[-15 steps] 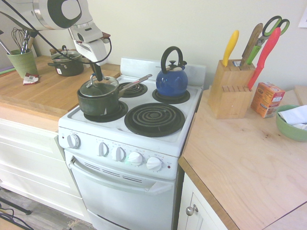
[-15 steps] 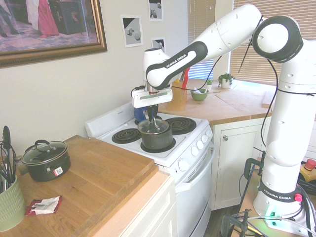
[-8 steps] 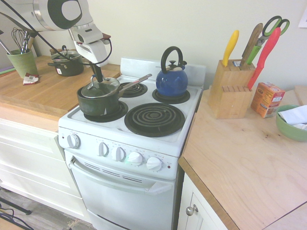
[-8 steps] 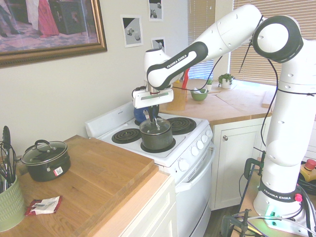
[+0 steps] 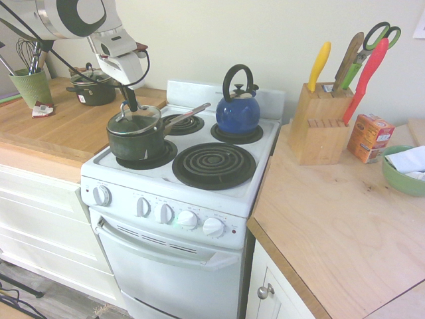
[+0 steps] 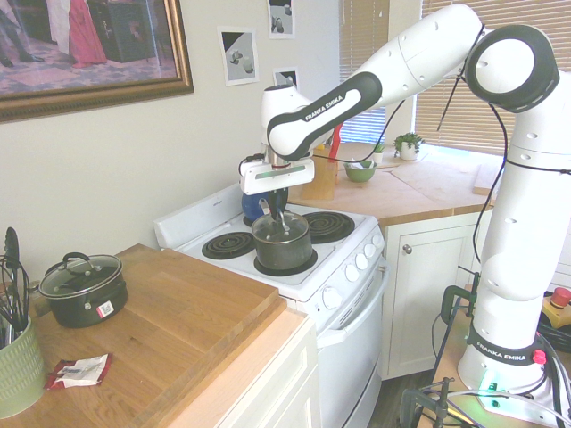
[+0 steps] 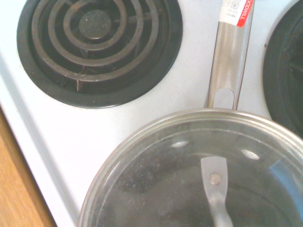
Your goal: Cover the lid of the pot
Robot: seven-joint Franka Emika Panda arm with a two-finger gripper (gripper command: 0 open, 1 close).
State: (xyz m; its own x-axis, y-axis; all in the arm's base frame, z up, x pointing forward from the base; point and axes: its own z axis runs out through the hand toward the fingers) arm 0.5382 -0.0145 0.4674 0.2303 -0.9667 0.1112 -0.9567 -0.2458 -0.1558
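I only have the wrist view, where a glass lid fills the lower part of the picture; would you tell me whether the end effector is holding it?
Observer: Yes. In the first exterior view the end effector is shut on the handle on top of the lid.
Operator: Thank you. Is the lid over the right pot?
Observer: It is right above the pot, the dark green saucepan on the front burner of the stove. The lid looks tilted rather than seated flush on the rim.
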